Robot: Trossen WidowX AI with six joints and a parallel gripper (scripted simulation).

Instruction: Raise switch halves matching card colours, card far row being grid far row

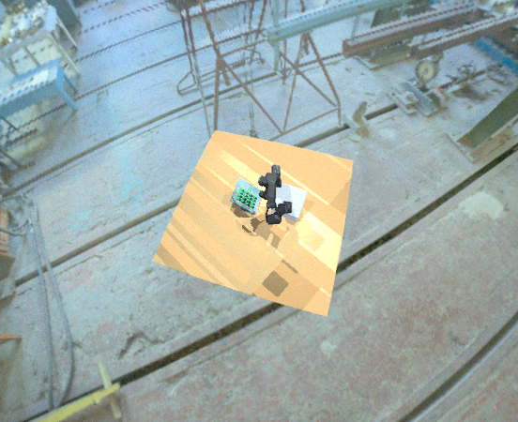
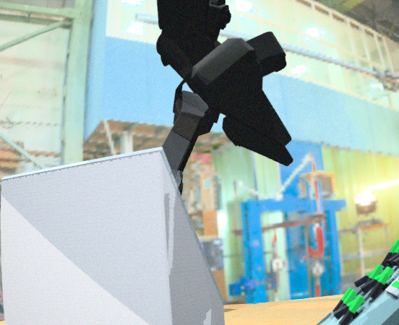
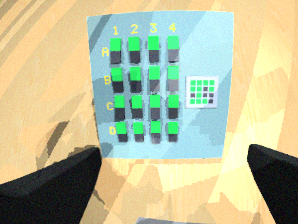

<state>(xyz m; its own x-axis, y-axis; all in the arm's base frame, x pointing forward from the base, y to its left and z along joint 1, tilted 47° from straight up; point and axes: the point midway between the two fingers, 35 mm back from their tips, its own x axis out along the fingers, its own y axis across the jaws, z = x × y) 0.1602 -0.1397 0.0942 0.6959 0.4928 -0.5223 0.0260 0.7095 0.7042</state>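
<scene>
The light blue switch panel point(image 3: 220, 50) point(image 1: 236, 188) point(image 2: 391, 310) lies on the wooden table. It holds a four-by-four grid of rocker switches point(image 3: 145, 90) point(image 2: 380, 274), each with a green far half and a dark grey near half. I cannot tell from here which halves are raised. The small card point(image 3: 202, 92) sits on the panel to the right of rows B and C. Most of its squares are green and a few are dark grey. My gripper point(image 3: 174, 155) point(image 2: 234, 173) point(image 1: 262, 181) is open and empty. It hangs well above the table, just short of the panel's near edge.
The arm's white base block point(image 2: 91, 235) point(image 1: 294, 197) stands behind the gripper and fills the left of the exterior view. The wooden table top point(image 1: 240, 253) spreads all round the panel. Yellow row letters and column numbers mark the grid.
</scene>
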